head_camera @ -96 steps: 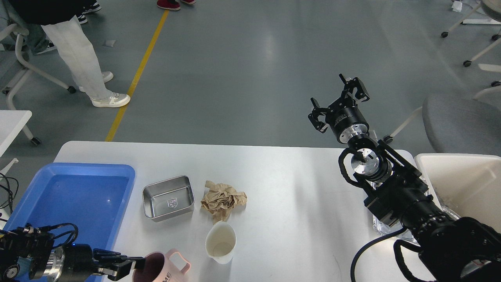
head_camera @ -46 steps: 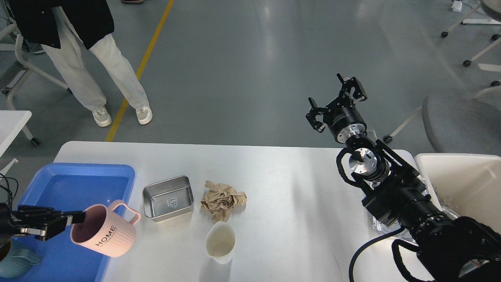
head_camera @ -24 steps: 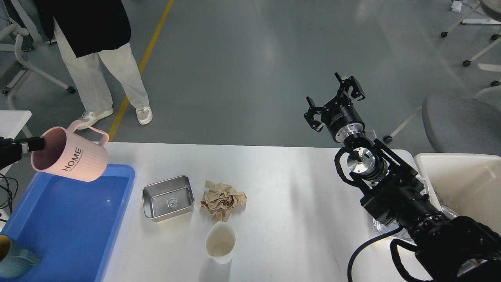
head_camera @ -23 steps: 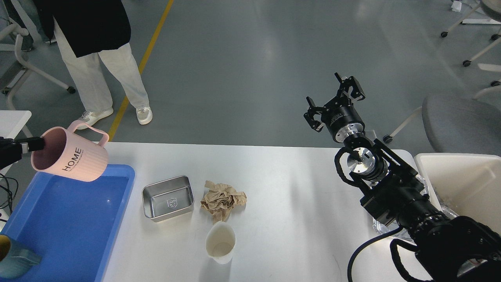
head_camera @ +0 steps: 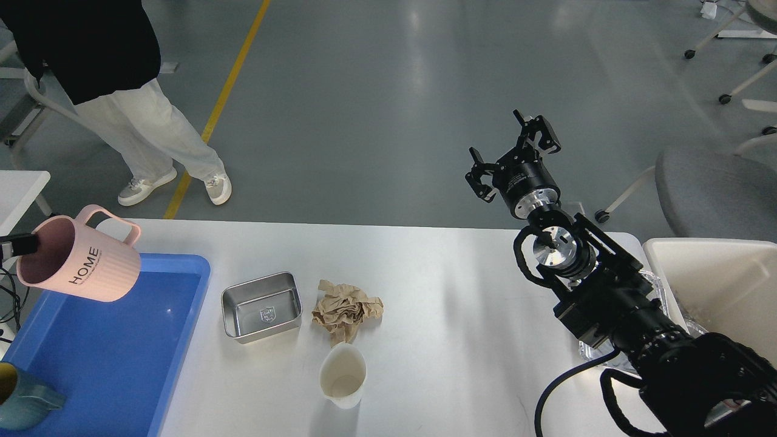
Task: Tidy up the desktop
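The white desktop (head_camera: 461, 303) holds a small steel tin (head_camera: 262, 306), a crumpled brown paper (head_camera: 347, 311) and a white cup (head_camera: 343, 375). My left gripper (head_camera: 17, 244) shows only as a dark fingertip at the left edge, shut on the rim of a pink "HOME" mug (head_camera: 79, 265). The mug hangs tilted above the far left corner of the blue tray (head_camera: 121, 346). My right gripper (head_camera: 508, 152) is open and empty, raised beyond the table's far edge.
A teal cup (head_camera: 21, 400) lies in the tray's near left corner. A cream bin (head_camera: 722, 285) stands at the right end. A clear plastic item (head_camera: 592, 352) lies partly hidden under my right arm. A person (head_camera: 121, 91) stands beyond the far left corner.
My left gripper lifted the pink mug from the table's front edge, carried it left and away over the blue tray, and now holds it high. My right gripper drifted slightly left.
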You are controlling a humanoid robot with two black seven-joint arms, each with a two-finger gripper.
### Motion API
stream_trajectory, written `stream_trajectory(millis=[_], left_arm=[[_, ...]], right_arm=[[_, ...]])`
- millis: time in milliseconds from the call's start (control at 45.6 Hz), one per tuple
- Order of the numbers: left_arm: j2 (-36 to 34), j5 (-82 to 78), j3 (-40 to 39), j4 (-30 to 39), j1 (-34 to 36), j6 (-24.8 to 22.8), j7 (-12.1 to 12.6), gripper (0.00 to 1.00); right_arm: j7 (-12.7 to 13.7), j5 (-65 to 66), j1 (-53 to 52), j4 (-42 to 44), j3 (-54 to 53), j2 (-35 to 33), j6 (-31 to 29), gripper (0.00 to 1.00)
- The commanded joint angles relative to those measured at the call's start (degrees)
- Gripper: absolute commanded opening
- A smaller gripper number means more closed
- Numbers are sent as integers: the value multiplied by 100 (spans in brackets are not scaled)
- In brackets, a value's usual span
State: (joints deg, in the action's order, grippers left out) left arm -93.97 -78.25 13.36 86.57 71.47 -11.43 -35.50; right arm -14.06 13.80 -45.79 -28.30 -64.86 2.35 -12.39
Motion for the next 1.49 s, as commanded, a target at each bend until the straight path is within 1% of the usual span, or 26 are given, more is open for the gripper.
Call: stream_trajectory(millis=[0, 241, 351, 416, 482, 548, 614, 701, 898, 1205, 1337, 1468], left_arm=[[-95, -15, 0, 9, -265, 9, 17, 0], [-306, -155, 18, 1, -801, 79, 34, 0], [-271, -304, 35, -26, -1030, 123, 87, 0], [-192, -322, 97, -35, -1135, 246, 105, 0], [-60, -322, 220, -70, -1197, 378, 175, 0], [63, -331, 325, -87, -1206, 413, 289, 0], [160, -331, 431, -131, -1223, 440, 342, 0], [283, -331, 615, -236, -1250, 510, 351, 0], [529, -322, 1028, -544, -1417, 861, 351, 0], [1144, -208, 1099, -1168, -1707, 1011, 395, 0], [1443, -76, 1090, -1458, -1882, 1152, 404, 0], [1768, 29, 1090, -1687, -2049, 1257, 526, 0]], right_arm=[[0, 0, 9, 0, 0, 2, 0, 100], [0, 0, 35, 0, 0, 2, 0, 100], [0, 0, 35, 0, 0, -7, -9, 100], [0, 0, 44, 0, 0, -7, -9, 100], [0, 0, 44, 0, 0, -15, -9, 100], [0, 0, 53, 9, 0, -24, -9, 100], [0, 0, 62, 9, 0, -33, -18, 100], [0, 0, 70, 9, 0, -42, -18, 100], [0, 0, 106, 18, 0, -51, -26, 100], [0, 0, 176, 9, 0, -68, -26, 100], [0, 0, 167, 9, -9, -77, -26, 100], [0, 0, 167, 9, -9, -130, -26, 100]])
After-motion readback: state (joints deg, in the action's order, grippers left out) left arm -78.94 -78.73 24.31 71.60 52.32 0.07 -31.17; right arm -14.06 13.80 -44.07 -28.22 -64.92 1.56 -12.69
